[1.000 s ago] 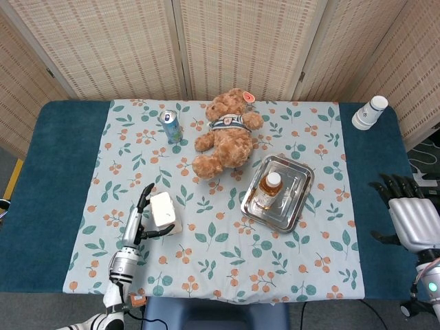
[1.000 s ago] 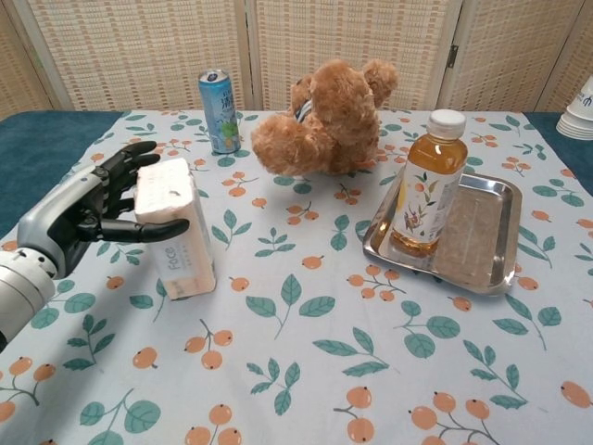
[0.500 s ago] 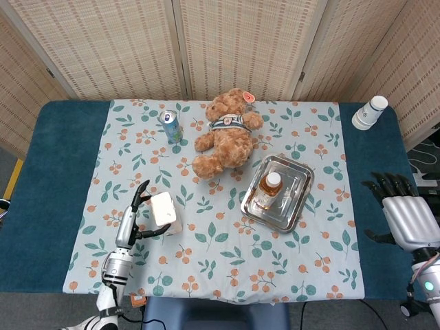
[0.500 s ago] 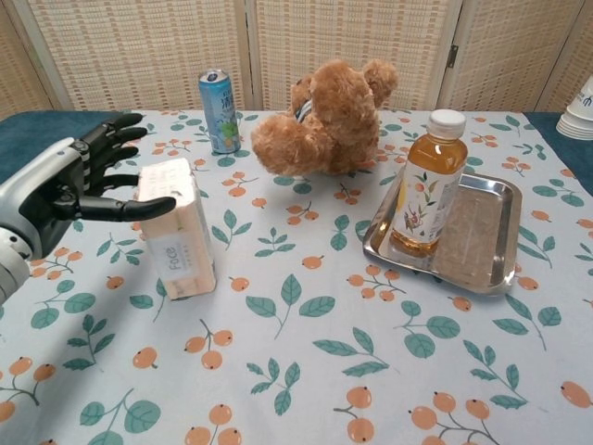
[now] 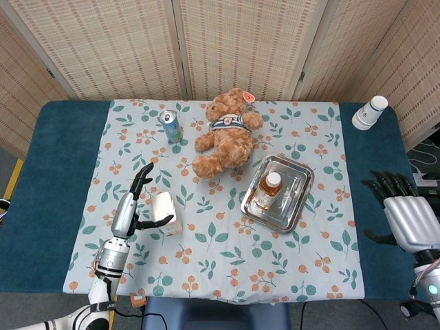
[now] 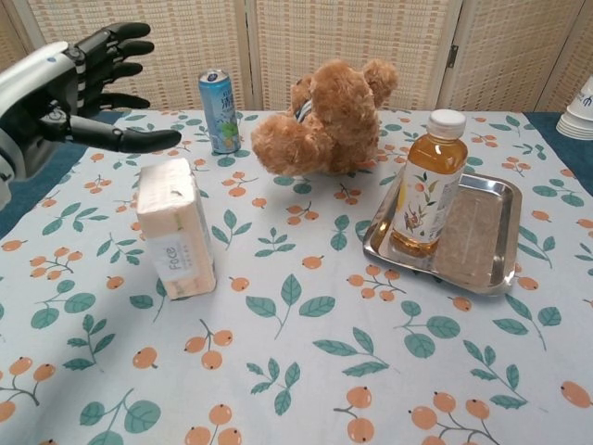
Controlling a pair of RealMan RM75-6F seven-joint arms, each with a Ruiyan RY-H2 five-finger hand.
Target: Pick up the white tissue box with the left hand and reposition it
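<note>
Left robot hand (image 6: 69, 88) has lifted off the tissue box (image 6: 174, 227), fingers spread.

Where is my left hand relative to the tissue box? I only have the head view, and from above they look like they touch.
Observer: In the chest view the left hand hangs well above the white tissue box, fingers spread, touching nothing.
Operator: Is the box lying flat?
Observer: No. It stands on edge on the tablecloth, taller than wide, with its printed end facing the chest camera.
</note>
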